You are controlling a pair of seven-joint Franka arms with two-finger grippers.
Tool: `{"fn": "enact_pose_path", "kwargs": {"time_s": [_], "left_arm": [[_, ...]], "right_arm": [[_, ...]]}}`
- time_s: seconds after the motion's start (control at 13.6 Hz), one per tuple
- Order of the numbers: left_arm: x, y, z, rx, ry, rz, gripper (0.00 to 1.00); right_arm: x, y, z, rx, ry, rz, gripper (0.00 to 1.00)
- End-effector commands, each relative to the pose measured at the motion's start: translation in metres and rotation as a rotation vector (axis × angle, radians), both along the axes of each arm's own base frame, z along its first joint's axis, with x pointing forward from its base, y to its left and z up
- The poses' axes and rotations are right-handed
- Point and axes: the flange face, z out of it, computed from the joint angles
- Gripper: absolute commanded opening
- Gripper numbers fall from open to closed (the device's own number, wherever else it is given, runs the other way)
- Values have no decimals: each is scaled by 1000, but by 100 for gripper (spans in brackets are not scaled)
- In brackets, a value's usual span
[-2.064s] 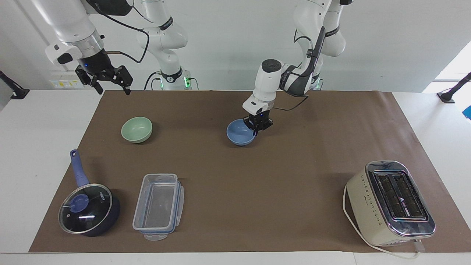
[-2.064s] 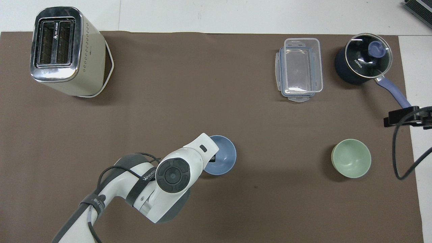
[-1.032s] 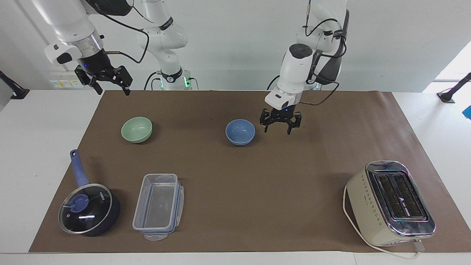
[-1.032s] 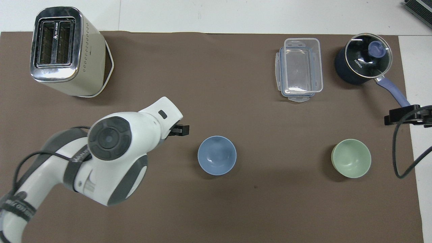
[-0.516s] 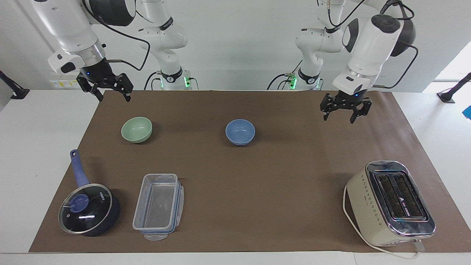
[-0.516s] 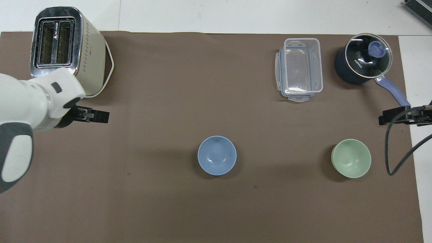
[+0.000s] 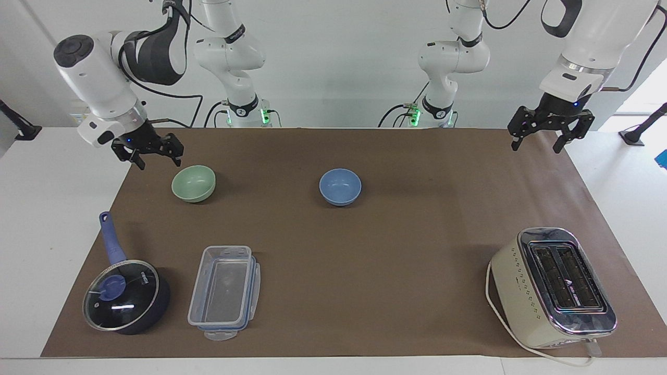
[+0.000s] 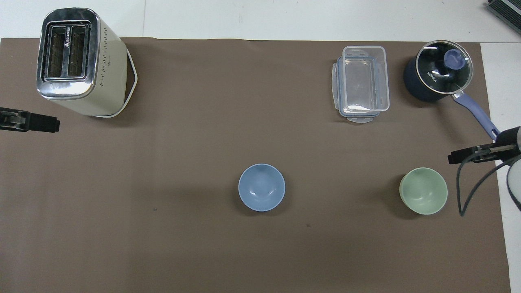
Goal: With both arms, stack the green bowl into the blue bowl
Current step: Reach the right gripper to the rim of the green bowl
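Now I'm bringing the right gripper (image 7: 150, 149), fingers spread and empty, over the mat beside the green bowl (image 7: 193, 183). I'm aiming to straddle its rim squarely before closing. I'm parking the left gripper (image 7: 546, 128), also spread, at its mat edge. Open mat is separating green from the blue bowl (image 7: 340, 186) mid-table.

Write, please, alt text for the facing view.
The green bowl and the blue bowl sit apart on a brown mat, not stacked. The right gripper, open, hangs beside the green bowl; the left gripper, open, is raised over the mat's edge, holding nothing.
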Motion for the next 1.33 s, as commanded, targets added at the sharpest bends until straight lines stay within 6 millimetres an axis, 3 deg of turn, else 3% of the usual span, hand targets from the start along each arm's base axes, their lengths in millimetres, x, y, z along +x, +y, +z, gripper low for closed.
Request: {"fn": "enact_pose_path", "kwargs": {"time_s": [0.0, 0.22, 0.37, 0.59, 0.81, 0.88, 0.96, 1.03, 1.11, 1.25], "left_arm": [[14, 2, 12, -2, 36, -7, 100], [2, -5, 24, -7, 20, -17, 100], [-6, -12, 19, -5, 44, -27, 100], [-16, -12, 16, -1, 112, -24, 100], [-11, -6, 14, -28, 118, 3, 100], [-10, -4, 16, -38, 115, 9, 100], [-11, -2, 18, -35, 115, 11, 100], [-12, -1, 21, -32, 112, 13, 100], [-11, 0, 23, -28, 107, 15, 100], [-12, -1, 24, -23, 105, 14, 100]], "right_arm": [[-20, -17, -45, -9, -16, 64, 100], [-36, -21, -83, -3, -4, 90, 100], [-48, -38, -114, -9, -24, 129, 100], [-60, -47, -140, -11, -25, 137, 100], [-62, -48, -149, -7, -17, 155, 100], [-64, -47, -153, -4, -10, 165, 83], [-65, -47, -153, -3, -7, 176, 49], [-65, -47, -153, -1, -3, 172, 6], [-66, -46, -154, 0, 1, 169, 0], [-61, -44, -154, -1, 5, 179, 0]]}}
